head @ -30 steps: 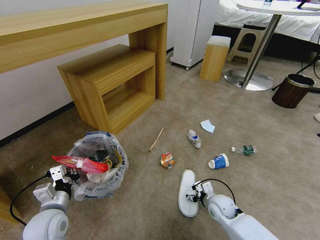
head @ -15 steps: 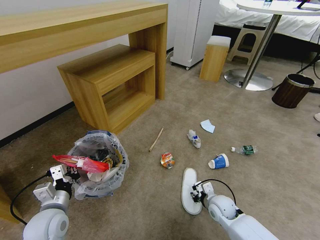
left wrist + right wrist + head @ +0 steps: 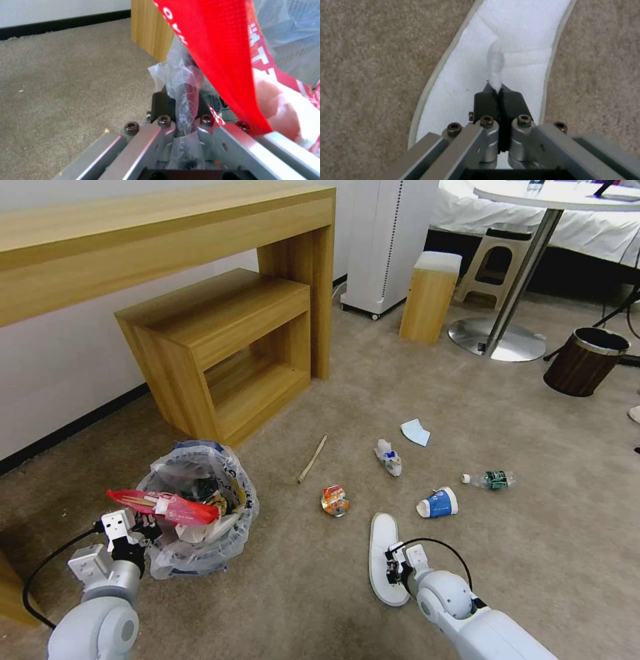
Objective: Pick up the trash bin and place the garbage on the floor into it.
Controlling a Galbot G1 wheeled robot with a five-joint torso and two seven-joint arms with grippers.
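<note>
Lower right, the right claw [image 3: 393,570] pinches a fold of the white slipper [image 3: 385,553] on the carpet. Lower left, the left claw [image 3: 141,525] grips the trash bin [image 3: 200,507] by its bagged rim. Beyond lies an orange can [image 3: 335,500].

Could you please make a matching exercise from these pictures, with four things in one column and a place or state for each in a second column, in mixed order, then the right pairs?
Things:
1. white slipper
2. trash bin
3. blue paper cup
4. wooden stick

Places or states:
A. lying on its side on the carpet, ahead of the slipper's toe and to the right
B. pinched at a fold of its fabric by the right gripper
C. lying free on the carpet in front of the low wooden shelf
D. held at its bagged rim by the left gripper

Pairs: 1-B, 2-D, 3-A, 4-C
</note>
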